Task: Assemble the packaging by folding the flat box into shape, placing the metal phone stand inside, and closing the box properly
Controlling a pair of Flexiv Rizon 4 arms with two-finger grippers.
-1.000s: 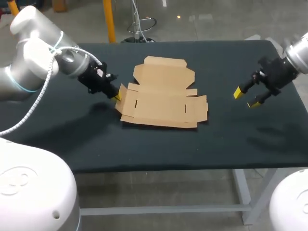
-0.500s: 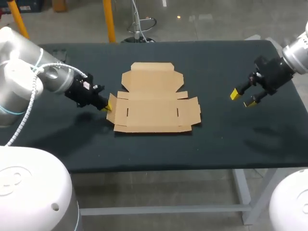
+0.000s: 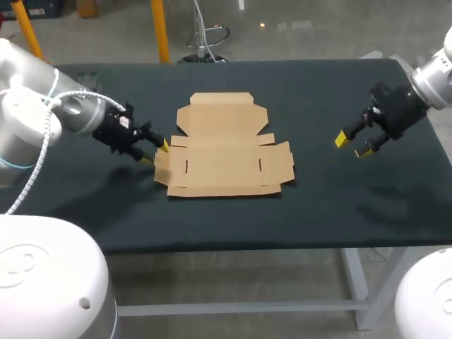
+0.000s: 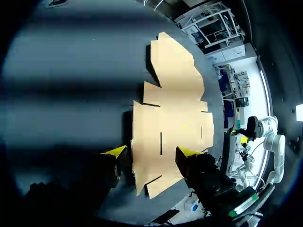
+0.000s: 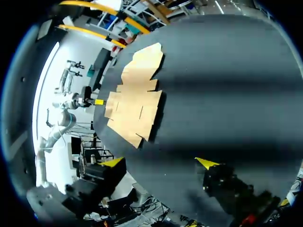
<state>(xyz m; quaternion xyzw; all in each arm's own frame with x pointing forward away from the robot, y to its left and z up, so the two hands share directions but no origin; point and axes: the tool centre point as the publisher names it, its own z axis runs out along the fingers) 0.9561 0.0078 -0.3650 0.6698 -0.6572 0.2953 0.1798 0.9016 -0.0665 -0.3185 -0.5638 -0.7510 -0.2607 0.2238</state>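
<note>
A flat, unfolded cardboard box (image 3: 226, 148) lies on the middle of the black table (image 3: 318, 205). At its left end flap my left gripper (image 3: 156, 152) stands open. In the left wrist view the box (image 4: 173, 118) stretches ahead of the left gripper (image 4: 151, 152). The end flap lies between the spread fingers, and neither yellow tip presses on it. My right gripper (image 3: 352, 145) hangs open above the table's right side, well clear of the box. From the right wrist view the box (image 5: 135, 94) is far ahead of the right gripper (image 5: 161, 163). No metal phone stand shows in any view.
Bare black tabletop surrounds the box on every side. The table's front edge (image 3: 233, 248) runs a short way below the box. Its right edge (image 3: 431, 127) is close behind my right gripper.
My left gripper, shut on the box's raised left flap, dragged the box to the left. It has now opened and the flap lies lower. My right gripper drifted slightly left.
</note>
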